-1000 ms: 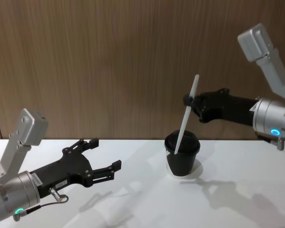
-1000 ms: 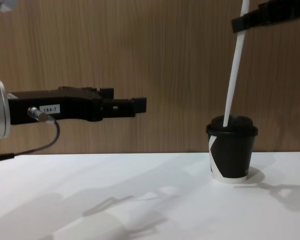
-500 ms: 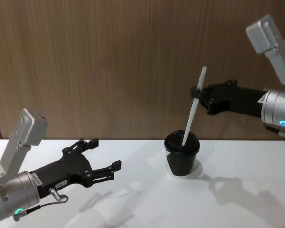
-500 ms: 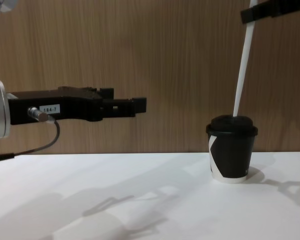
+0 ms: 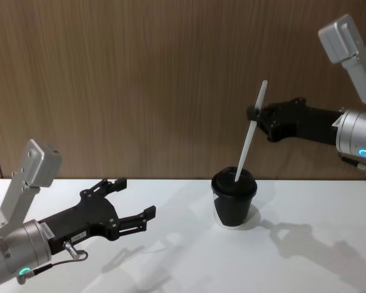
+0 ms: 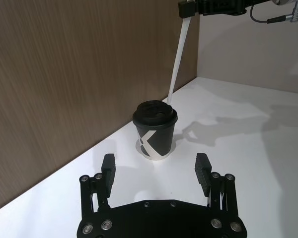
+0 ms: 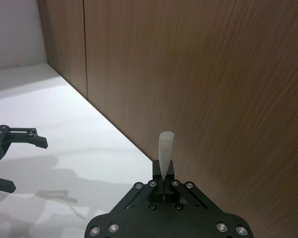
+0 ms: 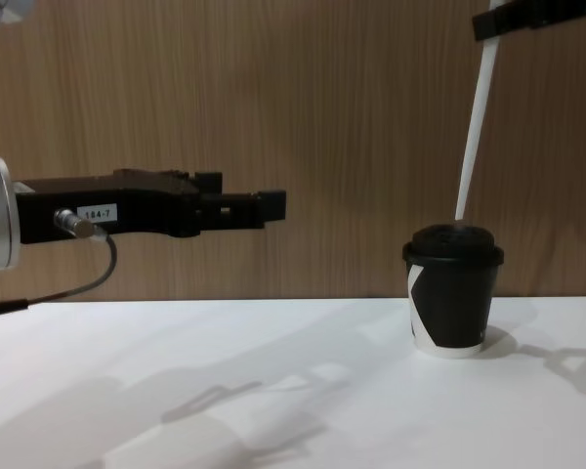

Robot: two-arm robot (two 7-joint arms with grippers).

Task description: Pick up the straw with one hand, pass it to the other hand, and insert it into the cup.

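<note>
Fingers of the left gripper: the left gripper (image 5: pixel 129 204) has its fingers spread wide apart with nothing in them. It hangs over the near left part of the table (image 5: pixel 189 262), well away from the cup.
Fingers of the right gripper: the right gripper (image 5: pixel 255 114) is up high on the right, and its fingers are pinched tight on the straw (image 5: pixel 250 132), close to the straw's top end.
Where the straw is: it hangs tilted, top end leaning to the right. Its bottom tip is just at the lid of the cup (image 8: pixel 452 285). From the side it looks like it sits right above the lid, not yet down inside.
Where the cup is: it stands up straight on the table, in the middle, past the left gripper and near the wood wall (image 5: pixel 140 73).
How the straw will handle: it looks very light and thin. It could bend or squash if squeezed hard, and its smooth side could slip.
Where to hold it: near the top, as now, so the long bottom part is free to go into the lid.
What could go wrong: the cup looks light too. A push from the side might tip it.
</note>
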